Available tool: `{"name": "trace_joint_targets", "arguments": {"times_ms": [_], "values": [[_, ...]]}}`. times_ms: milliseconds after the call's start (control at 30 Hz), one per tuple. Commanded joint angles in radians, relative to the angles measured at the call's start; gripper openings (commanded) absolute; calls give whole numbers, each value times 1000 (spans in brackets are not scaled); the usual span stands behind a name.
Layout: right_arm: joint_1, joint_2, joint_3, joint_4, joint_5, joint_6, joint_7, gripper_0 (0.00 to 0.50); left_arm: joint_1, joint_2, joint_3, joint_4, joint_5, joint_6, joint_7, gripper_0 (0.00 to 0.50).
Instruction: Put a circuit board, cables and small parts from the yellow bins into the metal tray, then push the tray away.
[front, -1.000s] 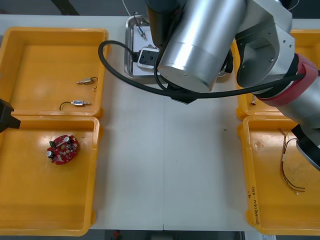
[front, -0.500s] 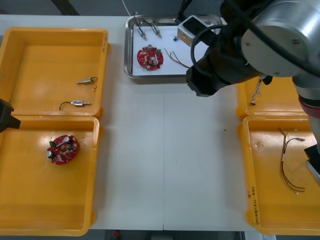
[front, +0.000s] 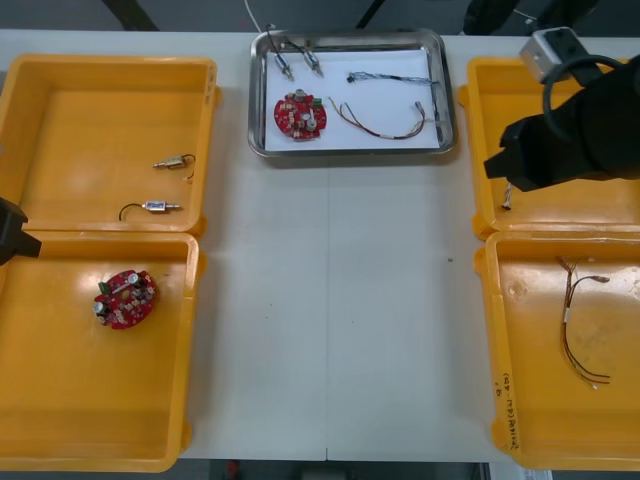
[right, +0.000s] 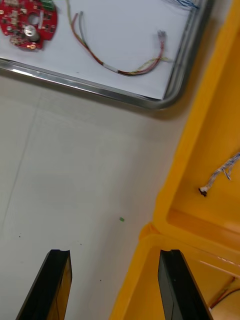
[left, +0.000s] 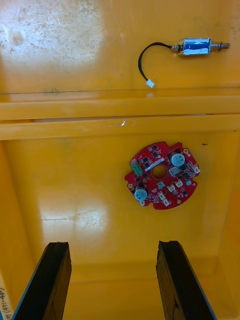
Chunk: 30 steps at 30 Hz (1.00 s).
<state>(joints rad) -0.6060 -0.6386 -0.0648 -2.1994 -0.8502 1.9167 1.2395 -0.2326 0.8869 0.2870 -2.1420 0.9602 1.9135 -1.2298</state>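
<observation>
By right far bin (front: 478, 200), R gripper (right: 114, 254) jaws apart; L gripper (left: 113, 245) same over left near bin (front: 100, 420); tray (front: 350, 152) looks full; centre your push on rim.

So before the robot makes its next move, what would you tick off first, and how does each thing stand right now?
1. The circuit board lies inside the metal tray: ok.
2. The red and yellow cable and the twisted blue and white cable are in the tray: ok.
3. The small metal parts are in the tray's far left corner: ok.
4. The right gripper is empty, fingers open, over the table beside the right yellow bins: ok.
5. The left gripper is empty, fingers open, over the near left bin: ok.
6. Room beyond the tray for a push: cannot tell; it lies near the table's far edge.
</observation>
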Motion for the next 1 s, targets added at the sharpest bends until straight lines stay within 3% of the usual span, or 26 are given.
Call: {"name": "trace_joint_targets", "arguments": {"times_ms": [33, 267, 600, 1000], "values": [[117, -76, -158, -43, -59, 3, -37, 500, 16, 46, 27, -29, 8, 6, -28, 500], [281, -136, -285, -92, -78, 3, -29, 500, 16, 46, 27, -29, 8, 6, -28, 500], [451, -138, -408, -109, -76, 3, -26, 500, 16, 46, 27, -29, 8, 6, -28, 500], [574, -135, -434, -109, -35, 3, -11, 500, 16, 46, 27, -29, 8, 6, -28, 500]]}}
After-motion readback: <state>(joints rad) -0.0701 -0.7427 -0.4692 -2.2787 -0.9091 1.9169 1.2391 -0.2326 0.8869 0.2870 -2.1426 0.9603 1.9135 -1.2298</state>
